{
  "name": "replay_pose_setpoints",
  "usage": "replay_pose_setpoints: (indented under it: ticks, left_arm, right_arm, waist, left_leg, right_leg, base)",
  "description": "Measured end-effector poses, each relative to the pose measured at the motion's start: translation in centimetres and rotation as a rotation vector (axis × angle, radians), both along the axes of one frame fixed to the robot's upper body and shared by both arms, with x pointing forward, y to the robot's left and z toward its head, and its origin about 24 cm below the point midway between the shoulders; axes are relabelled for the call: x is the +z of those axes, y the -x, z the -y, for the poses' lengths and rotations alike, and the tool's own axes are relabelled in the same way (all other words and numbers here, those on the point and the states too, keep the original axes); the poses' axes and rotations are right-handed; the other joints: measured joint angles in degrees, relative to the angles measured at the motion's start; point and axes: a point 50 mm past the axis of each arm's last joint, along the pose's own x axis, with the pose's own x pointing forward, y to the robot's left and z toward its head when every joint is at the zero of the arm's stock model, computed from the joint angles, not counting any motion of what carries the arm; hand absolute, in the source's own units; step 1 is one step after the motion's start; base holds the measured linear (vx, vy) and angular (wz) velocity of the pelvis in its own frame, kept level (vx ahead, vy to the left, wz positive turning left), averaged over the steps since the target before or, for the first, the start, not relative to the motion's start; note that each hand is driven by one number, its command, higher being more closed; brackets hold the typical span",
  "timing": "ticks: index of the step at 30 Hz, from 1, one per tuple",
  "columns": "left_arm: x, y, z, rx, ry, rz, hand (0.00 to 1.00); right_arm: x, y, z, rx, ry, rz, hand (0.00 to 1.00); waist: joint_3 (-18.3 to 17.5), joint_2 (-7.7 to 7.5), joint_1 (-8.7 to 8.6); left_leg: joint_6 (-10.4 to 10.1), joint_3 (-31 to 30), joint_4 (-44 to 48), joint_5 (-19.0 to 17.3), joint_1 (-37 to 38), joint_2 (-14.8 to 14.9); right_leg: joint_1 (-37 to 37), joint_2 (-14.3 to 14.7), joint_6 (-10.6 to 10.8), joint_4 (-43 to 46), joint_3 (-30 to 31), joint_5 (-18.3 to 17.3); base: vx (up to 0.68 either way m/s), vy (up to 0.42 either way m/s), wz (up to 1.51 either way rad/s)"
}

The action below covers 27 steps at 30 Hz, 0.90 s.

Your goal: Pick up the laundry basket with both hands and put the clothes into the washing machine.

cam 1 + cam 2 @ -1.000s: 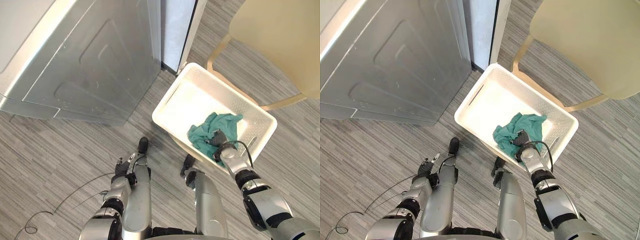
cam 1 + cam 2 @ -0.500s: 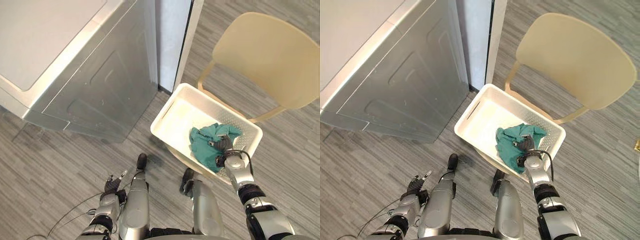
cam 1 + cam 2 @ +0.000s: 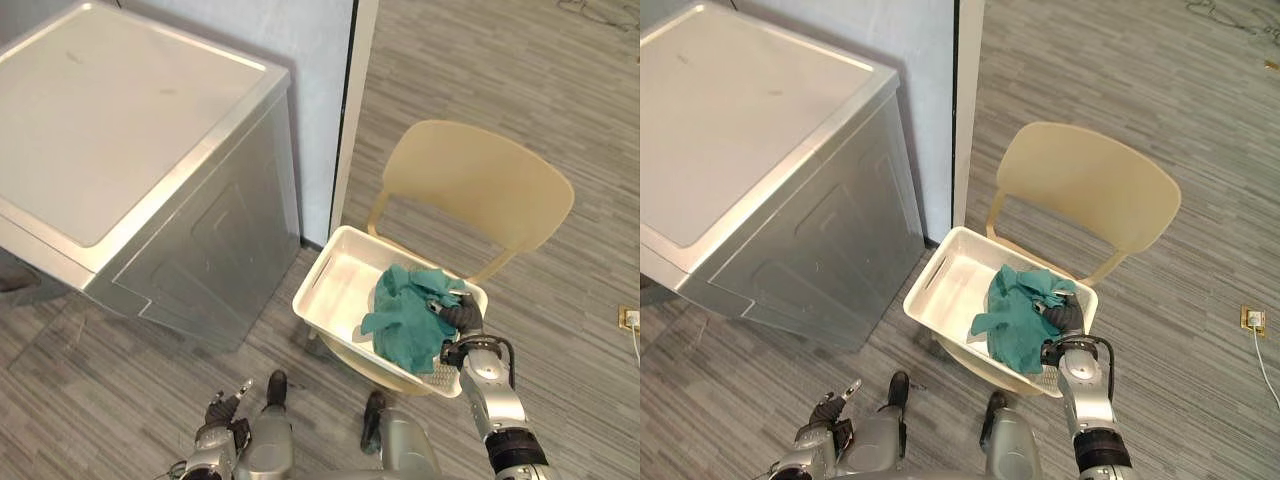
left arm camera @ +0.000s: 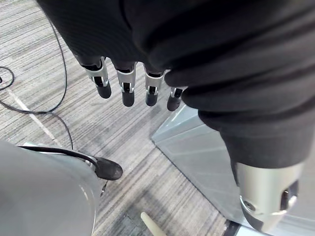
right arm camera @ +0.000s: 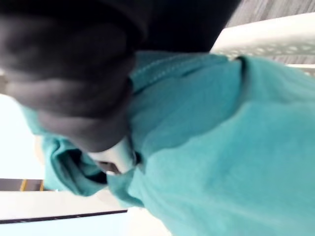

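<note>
A white laundry basket (image 3: 335, 282) rests on the seat of a beige chair (image 3: 478, 187). In it a teal cloth (image 3: 400, 318) lies bunched up toward the near right corner. My right hand (image 3: 462, 318) reaches into the basket from the near side, its fingers curled into the cloth; up close the teal cloth (image 5: 226, 147) wraps round a finger (image 5: 117, 156). The silver washing machine (image 3: 130, 150) stands to the left of the basket with its flat top up. My left hand (image 3: 224, 412) hangs low over the floor, and its straight fingers (image 4: 127, 87) hold nothing.
A white door frame (image 3: 348, 110) rises between the washing machine and the chair. The chair's back stands behind the basket. A small wall-type socket (image 3: 629, 318) lies on the grey striped floor at the far right.
The camera has risen, so the whole picture has shifted and the machine's top now shows. The teal cloth is bunched higher around my right hand. The left hand still hangs low.
</note>
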Motion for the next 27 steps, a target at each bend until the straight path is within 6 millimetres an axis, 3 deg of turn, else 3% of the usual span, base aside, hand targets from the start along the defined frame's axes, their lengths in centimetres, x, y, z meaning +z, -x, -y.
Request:
replay_pose_setpoints:
  ticks: [3, 11, 19, 24, 27]
  left_arm:
    - [0.5, -0.6, 0.4, -0.041, -0.012, 0.038, 0.0]
    - [6.1, -6.8, 1.1, -0.01, 0.018, 0.433, 0.0]
    - [12.7, -10.5, 3.5, -0.069, 0.073, 0.796, 0.0]
    - [14.8, -11.2, 5.4, -0.158, 0.112, 0.898, 0.0]
    - [15.8, -11.5, 8.2, -0.279, 0.209, 0.939, 0.0]
  right_arm:
    - [1.4, 1.0, 1.5, -0.075, 0.01, 0.064, 1.0]
    - [6.6, 3.5, 5.8, -0.3, 0.094, 0.292, 1.0]
    - [11.1, 3.2, 6.5, -0.365, 0.144, 0.498, 1.0]
    - [12.4, 2.6, 6.2, -0.324, 0.165, 0.555, 1.0]
    - [13.3, 2.3, 4.8, -0.237, 0.149, 0.602, 1.0]
  waist:
    - [-1.4, 0.68, -0.55]
    - [-4.8, 1.34, -1.53]
    - [-7.4, 3.46, -2.83]
    - [-7.7, 3.88, -3.73]
    - [-8.2, 4.44, -3.93]
  left_leg:
    - [0.3, 1.0, -0.2, -0.7, 1.9, 0.0]
    - [0.3, 2.7, -2.1, -0.7, 4.9, -0.2]
    - [0.5, 5.9, -3.5, -0.9, 6.5, 0.0]
    - [0.5, 7.1, -3.4, -1.0, 7.5, 0.2]
    - [0.6, 8.5, -3.3, -1.8, 8.6, 0.2]
  right_leg:
    - [1.8, 0.1, 0.2, -1.6, 1.1, 0.8]
    - [4.3, 0.7, 0.3, -5.6, 2.6, 3.0]
    - [5.1, 1.6, 0.3, -9.5, 5.3, 5.1]
    - [5.6, 2.0, 0.2, -10.7, 6.4, 6.3]
    - [6.3, 2.1, 0.5, -11.5, 7.5, 6.5]
  base:
    - [0.03, 0.036, -0.22]
    - [0.02, 0.026, -0.15]
    - [0.0, 0.019, -0.19]
    - [0.0, 0.001, -0.17]
    - [0.0, 0.005, -0.22]
